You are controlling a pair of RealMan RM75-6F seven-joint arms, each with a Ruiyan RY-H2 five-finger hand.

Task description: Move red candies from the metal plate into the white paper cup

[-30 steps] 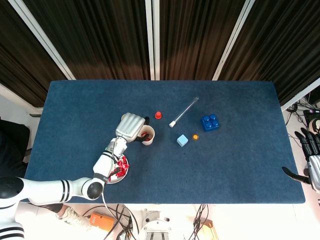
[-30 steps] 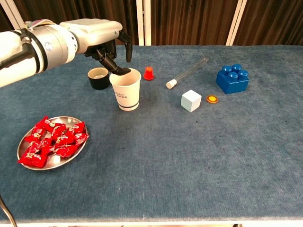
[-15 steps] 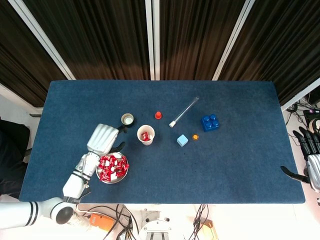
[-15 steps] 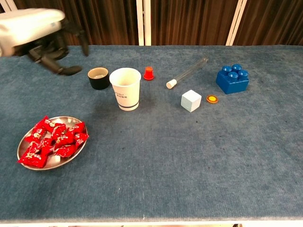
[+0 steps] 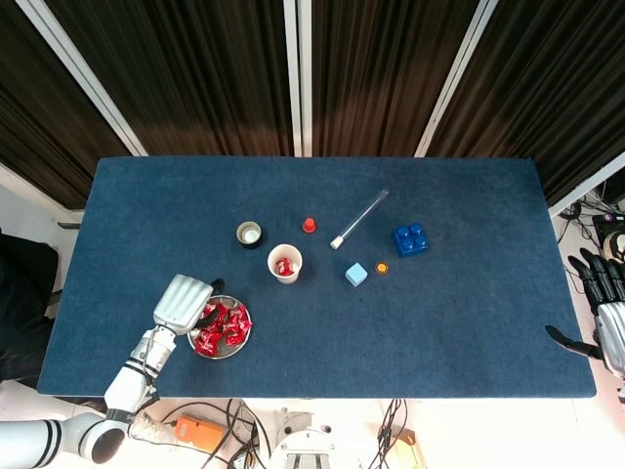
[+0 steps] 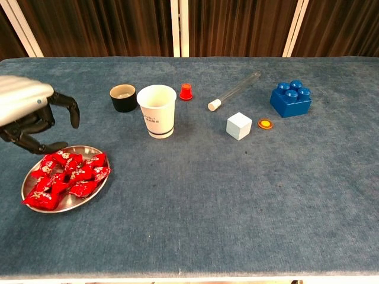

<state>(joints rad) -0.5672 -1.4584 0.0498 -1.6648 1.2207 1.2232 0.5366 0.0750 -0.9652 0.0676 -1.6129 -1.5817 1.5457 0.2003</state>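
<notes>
- Blue cloth-covered table (image 5: 469,313) before dark curtains.
- Left hand (image 5: 183,302) (image 6: 26,112) now down over the far-left rim of the metal plate (image 5: 219,353) (image 6: 26,180), moved back from its earlier spot nearer the cups; fingers curled downward and apart, holding nothing.
- Red candies (image 5: 221,326) (image 6: 66,175) heaped on that plate, directly under and just right of the fingertips; contact not clear.
- White paper cup (image 5: 285,264) (image 6: 157,111) upright, beyond and to the right of the left hand, one red candy inside in the head view, same as half a second ago.
- Small dark cup (image 5: 249,234) (image 6: 123,98) just behind, unchanged.
- Right hand (image 5: 607,313) off the table's far right edge, unmoved, fingers spread and empty.
- Red cap (image 5: 309,225), test tube (image 5: 358,219), pale blue cube (image 5: 356,274), orange disc (image 5: 382,267) and blue brick (image 5: 410,238) all in place as before.
</notes>
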